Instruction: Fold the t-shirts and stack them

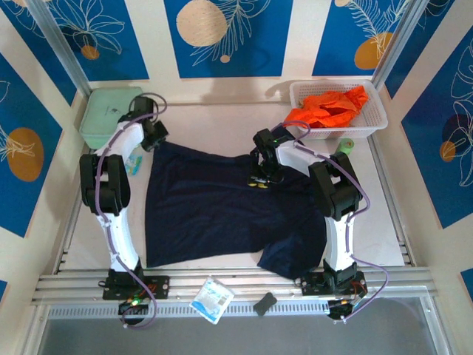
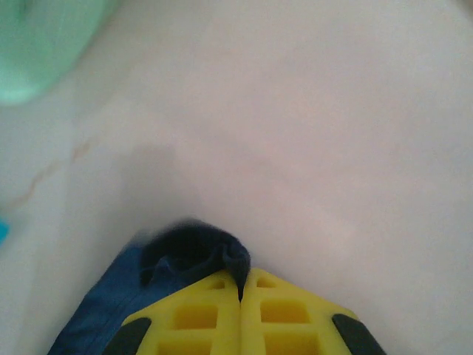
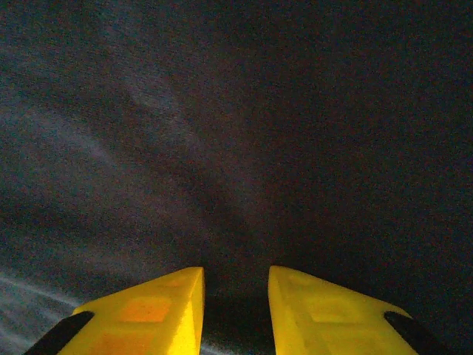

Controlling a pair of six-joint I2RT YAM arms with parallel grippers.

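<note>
Two t-shirts lie before us: the navy t-shirt (image 1: 207,211) is spread flat at the middle of the table (image 1: 214,122), and the orange t-shirt (image 1: 329,109) sits crumpled in the white basket (image 1: 375,127) at one o'clock. At the navy t-shirt's eleven o'clock corner, we see the left gripper (image 2: 242,275) clenched on a small bunch of its cloth. Toward one o'clock on the same shirt, the right gripper (image 3: 235,279) presses down with jaws partly apart; whether it grasps the cloth we cannot tell
</note>
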